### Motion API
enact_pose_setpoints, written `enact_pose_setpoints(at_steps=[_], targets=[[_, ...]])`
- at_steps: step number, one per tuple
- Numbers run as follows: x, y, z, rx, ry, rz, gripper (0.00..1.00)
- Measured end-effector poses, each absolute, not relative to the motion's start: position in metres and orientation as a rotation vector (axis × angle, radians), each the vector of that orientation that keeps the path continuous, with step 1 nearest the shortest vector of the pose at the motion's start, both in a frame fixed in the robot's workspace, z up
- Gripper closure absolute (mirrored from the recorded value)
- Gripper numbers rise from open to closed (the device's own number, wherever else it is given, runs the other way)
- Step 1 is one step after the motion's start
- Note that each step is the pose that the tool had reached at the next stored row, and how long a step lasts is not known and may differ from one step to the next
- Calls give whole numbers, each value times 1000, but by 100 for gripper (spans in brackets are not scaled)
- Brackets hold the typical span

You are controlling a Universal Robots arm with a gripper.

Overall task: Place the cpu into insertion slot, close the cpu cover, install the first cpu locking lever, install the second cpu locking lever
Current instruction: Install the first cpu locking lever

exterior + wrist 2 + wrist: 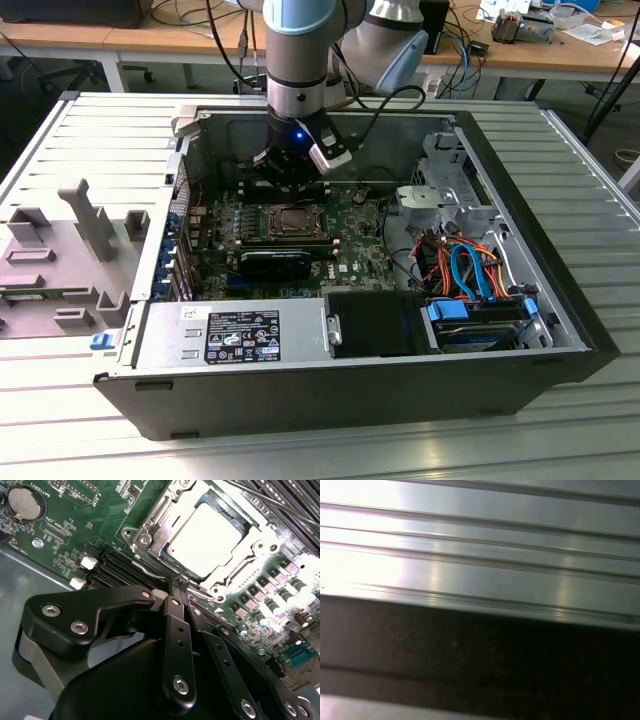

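One cpu (210,540) sat under shut cpu cover (237,572); gripper (176,583) pinched narrow, empty, tips at locking lever (142,570), likely for pushing thin wire down.

A lab: cable-strewn desks (150,38) behind an opened computer case (350,388).

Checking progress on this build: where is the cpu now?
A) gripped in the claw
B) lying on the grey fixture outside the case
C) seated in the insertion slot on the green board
C: in the second wrist view the cpu lies metal top up in the insertion slot, ringed by the cpu cover.
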State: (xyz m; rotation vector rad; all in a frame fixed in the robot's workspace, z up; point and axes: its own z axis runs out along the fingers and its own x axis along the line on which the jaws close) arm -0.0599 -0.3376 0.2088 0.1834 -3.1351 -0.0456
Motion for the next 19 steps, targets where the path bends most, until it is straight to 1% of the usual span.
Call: enact_pose_setpoints(at_steps=[19], targets=[[-47, -338, 206, 183, -3135, -45, 89]])
